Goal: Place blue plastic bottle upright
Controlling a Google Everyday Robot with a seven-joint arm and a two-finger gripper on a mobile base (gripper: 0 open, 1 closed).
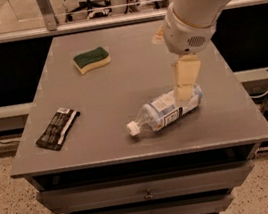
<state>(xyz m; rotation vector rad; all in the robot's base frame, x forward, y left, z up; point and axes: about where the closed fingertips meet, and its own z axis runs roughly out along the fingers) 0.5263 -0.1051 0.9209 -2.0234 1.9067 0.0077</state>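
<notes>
The blue plastic bottle [165, 112] lies on its side on the grey table [120, 86], right of centre near the front. Its white cap [133, 128] points to the front left. My gripper [185, 86] hangs from the white arm [195, 13] that reaches in from the upper right. It is just over the bottle's base end and covers part of it. I cannot tell whether it touches the bottle.
A green and yellow sponge [91, 59] lies at the back left of the table. A dark flat packet [57, 128] lies at the front left. Drawers [148, 194] are under the tabletop. A railing [48, 11] stands behind the table.
</notes>
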